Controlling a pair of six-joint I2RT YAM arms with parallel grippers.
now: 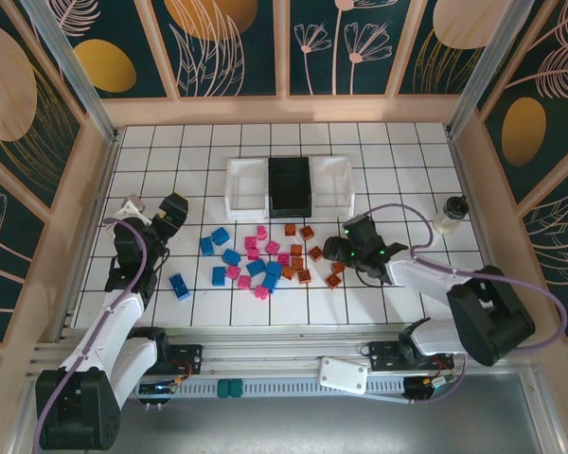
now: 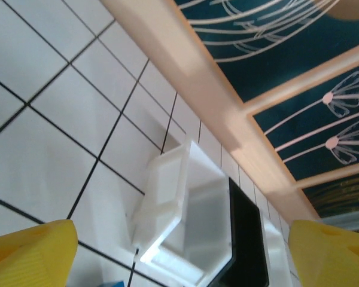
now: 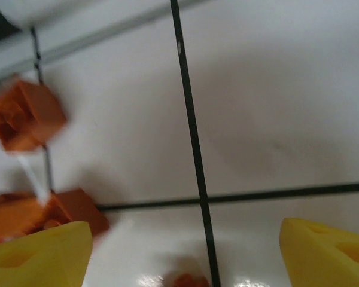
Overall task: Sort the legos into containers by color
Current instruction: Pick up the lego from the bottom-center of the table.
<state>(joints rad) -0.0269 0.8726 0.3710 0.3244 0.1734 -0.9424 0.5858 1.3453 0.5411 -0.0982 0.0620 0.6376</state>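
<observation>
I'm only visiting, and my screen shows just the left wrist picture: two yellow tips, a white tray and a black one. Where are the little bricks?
Observer: From above, the legos lie scattered on the tiled table, on the near side of the trays. Blue ones are mostly on the left and orange-brown ones mostly on the right.
Operator: All in one heap?
Observer: Nearly. One blue brick lies apart, off the pile's near-left corner.
Operator: And the other arm?
Observer: The right gripper is down low at the pile's right edge with its jaws apart. Orange-brown bricks lie just beside it.
</observation>
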